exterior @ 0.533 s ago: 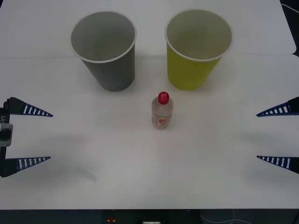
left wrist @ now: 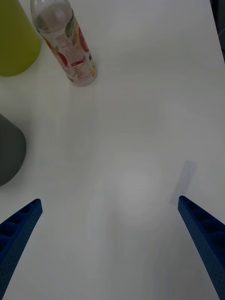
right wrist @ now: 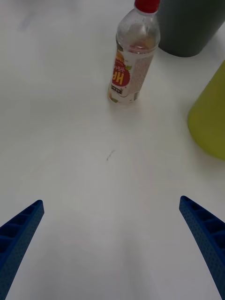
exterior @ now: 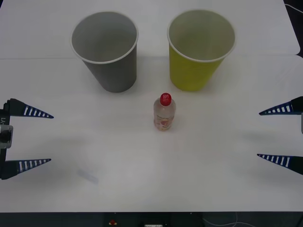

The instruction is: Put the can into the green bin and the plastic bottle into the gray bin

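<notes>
The plastic bottle (exterior: 164, 113) stands upright mid-table, clear with a red cap and an orange-and-white label; it also appears in the wrist views (right wrist: 131, 61) (left wrist: 65, 44). Behind it stand the gray bin (exterior: 106, 52) (right wrist: 187, 23) (left wrist: 9, 150) on the left and the green bin (exterior: 196, 52) (right wrist: 211, 117) (left wrist: 14, 42) on the right, both upright. My left gripper (exterior: 51, 138) (left wrist: 110, 200) is open at the table's left side, far from the bottle. My right gripper (exterior: 259, 135) (right wrist: 110, 200) is open at the right side, holding nothing. The can is out of view.
A faint clear strip (exterior: 87, 176) (left wrist: 187, 176) lies on the white table (exterior: 227, 184) near the front left. The table's front edge runs along the bottom of the front view. Open surface lies between each gripper and the bottle.
My right gripper has edged slightly toward the middle of the table. The left gripper, the bottle and both bins have not moved.
</notes>
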